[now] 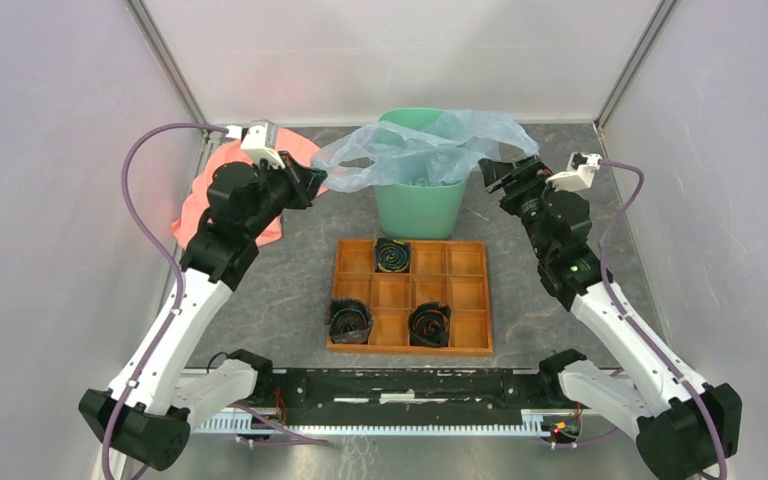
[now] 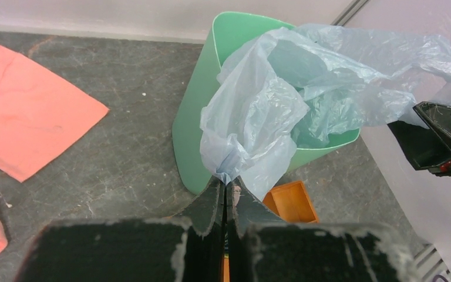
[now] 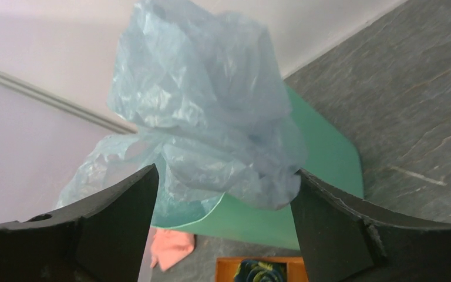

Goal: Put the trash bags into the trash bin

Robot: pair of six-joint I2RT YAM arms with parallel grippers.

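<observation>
Spanning trash bin [image 1: 420, 212] crosswise: trash bag [image 1: 410, 150]

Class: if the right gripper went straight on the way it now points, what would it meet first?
Probably the blue plastic bag, bulging just ahead of the open right gripper; the green bin seems to lie behind it.

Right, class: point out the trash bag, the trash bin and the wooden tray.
trash bag [image 1: 410, 150], top external view, crumpled middle above the bin.
trash bin [image 1: 420, 210], top external view, near side wall.
wooden tray [image 1: 467, 260], top external view, empty far-right compartment.
</observation>
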